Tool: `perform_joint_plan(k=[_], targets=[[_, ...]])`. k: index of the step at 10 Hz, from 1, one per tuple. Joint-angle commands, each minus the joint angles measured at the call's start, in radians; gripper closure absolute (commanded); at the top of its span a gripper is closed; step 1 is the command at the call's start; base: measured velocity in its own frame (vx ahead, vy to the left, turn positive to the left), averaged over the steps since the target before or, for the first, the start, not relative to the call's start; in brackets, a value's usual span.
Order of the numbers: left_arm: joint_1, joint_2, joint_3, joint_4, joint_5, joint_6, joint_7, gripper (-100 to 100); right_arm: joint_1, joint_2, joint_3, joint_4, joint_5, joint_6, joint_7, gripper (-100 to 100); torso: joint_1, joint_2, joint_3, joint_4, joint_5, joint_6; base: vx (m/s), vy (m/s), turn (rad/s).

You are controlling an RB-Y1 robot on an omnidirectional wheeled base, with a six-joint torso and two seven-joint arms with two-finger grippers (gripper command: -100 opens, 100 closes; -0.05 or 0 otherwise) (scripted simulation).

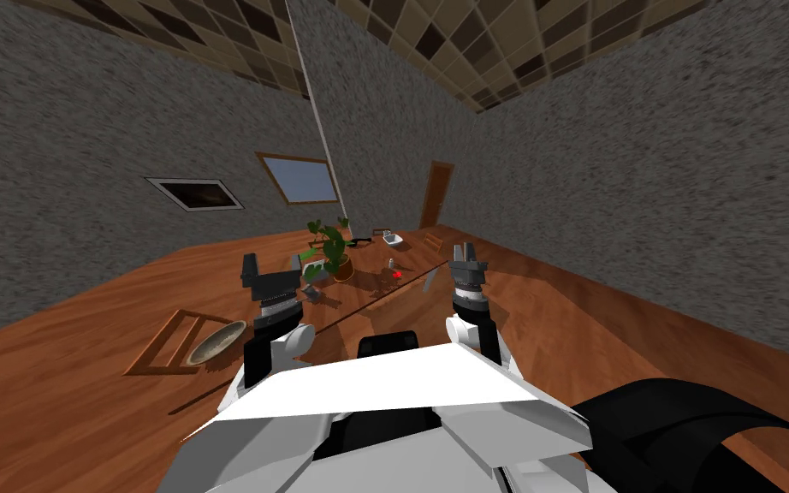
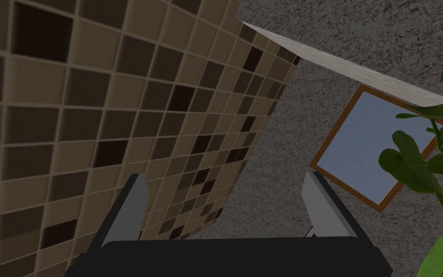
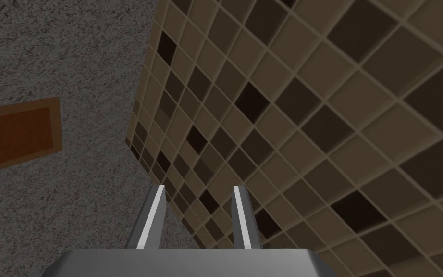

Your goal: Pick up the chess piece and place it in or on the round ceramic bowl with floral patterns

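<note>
**Head view.** The left gripper (image 1: 273, 272) is raised left of centre and the right gripper (image 1: 465, 254) right of centre. Both are well apart from the task items. The round bowl (image 1: 216, 342) lies near and to the left, on a wooden frame (image 1: 151, 342), just left of the left forearm. Its pattern is too small to read. A small pale item, taken to be the chess piece (image 1: 382, 278), stands farther off, between the two grippers and just beside a red mark (image 1: 397, 274). Its shape cannot be confirmed. A potted plant (image 1: 331, 246) stands to the left of it, beyond the left gripper.

**Left wrist view.** The left gripper (image 2: 227, 207) has its fingers spread wide, with nothing between them. Leaves of the plant (image 2: 417, 158) hang near one finger.

**Right wrist view.** The right gripper (image 3: 197, 219) has its fingers (image 3: 154, 221) parted by a narrow gap only, and it holds nothing.
</note>
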Motion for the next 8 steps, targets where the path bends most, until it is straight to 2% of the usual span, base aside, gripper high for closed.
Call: perform_joint_plan(k=[1, 2, 3, 4, 5, 6, 7, 8], targets=[[-0.022, 0.019, 0.042, 0.050, 0.050, -0.017, 0.043, -100, 0.000, 0.000, 0.000, 0.000, 0.000, 0.000, 0.000, 0, 0.000, 0.000, 0.000, 0.000, 0.000, 0.000, 0.016, -0.068, -0.293], [-0.022, 0.019, 0.042, 0.072, 0.070, -0.017, 0.043, -100, 0.000, 0.000, 0.000, 0.000, 0.000, 0.000, 0.000, 0, -0.001, 0.000, 0.000, 0.000, 0.000, 0.000, 0.012, -0.051, -0.110], [-0.034, 0.029, 0.068, 0.114, 0.103, -0.033, 0.071, -100, 0.000, 0.000, 0.000, 0.000, 0.000, 0.000, 0.000, 0, 0.000, 0.000, 0.000, 0.000, 0.000, -0.001, 0.009, -0.063, -0.180], [-0.034, 0.029, 0.068, 0.122, 0.118, -0.033, 0.071, -100, 0.000, 0.000, 0.000, 0.000, 0.000, 0.000, 0.000, 0, -0.001, 0.000, 0.000, 0.000, 0.000, 0.000, 0.009, -0.044, -0.081], [-0.045, 0.037, 0.094, 0.162, 0.157, -0.050, 0.100, -100, 0.000, 0.000, 0.000, 0.000, 0.000, 0.000, 0.000, 0, 0.000, 0.000, 0.000, 0.000, 0.000, 0.000, 0.008, -0.049, -0.174], [-0.045, 0.037, 0.094, 0.174, 0.166, -0.050, 0.100, -100, 0.000, 0.000, 0.000, 0.000, 0.000, 0.000, 0.000, 0, 0.000, 0.000, 0.000, 0.000, 0.000, 0.000, 0.011, -0.040, -0.109], [-0.057, 0.044, 0.122, 0.208, 0.208, -0.067, 0.129, -100, 0.000, 0.000, 0.000, 0.000, 0.000, 0.000, 0.000, 0, 0.001, 0.000, 0.000, 0.000, 0.000, -0.001, 0.012, -0.050, -0.241], [-0.057, 0.044, 0.122, 0.226, 0.216, -0.067, 0.129, -100, 0.000, 0.000, 0.000, 0.000, 0.000, 0.000, 0.000, 0, 0.000, 0.000, 0.000, 0.000, 0.000, 0.000, 0.007, -0.030, -0.110]])
